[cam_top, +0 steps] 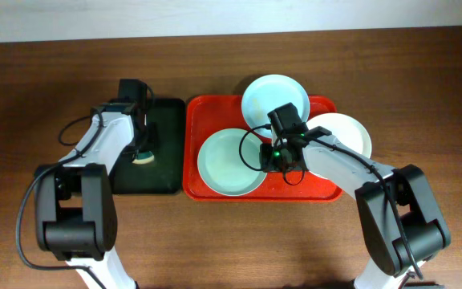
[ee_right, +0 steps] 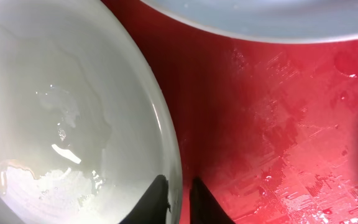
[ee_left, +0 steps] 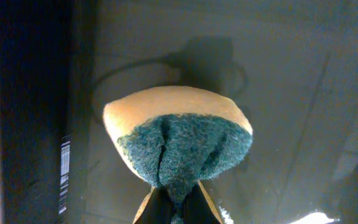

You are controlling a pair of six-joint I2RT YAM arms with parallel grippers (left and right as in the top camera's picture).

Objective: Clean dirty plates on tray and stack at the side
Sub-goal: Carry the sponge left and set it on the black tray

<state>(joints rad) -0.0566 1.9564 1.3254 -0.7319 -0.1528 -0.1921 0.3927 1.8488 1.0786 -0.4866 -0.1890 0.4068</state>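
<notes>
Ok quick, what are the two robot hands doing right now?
Left gripper: closed, pinching the sponge.
Right gripper: fingers either side of a plate rim; cannot tell if squeezing it.

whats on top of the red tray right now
On the large red rectangular plastic tray lie three round shallow plates: two pale mint-blue and one white, overhanging the right rim. The right arm hides the tray's middle and part of each plate.
</notes>
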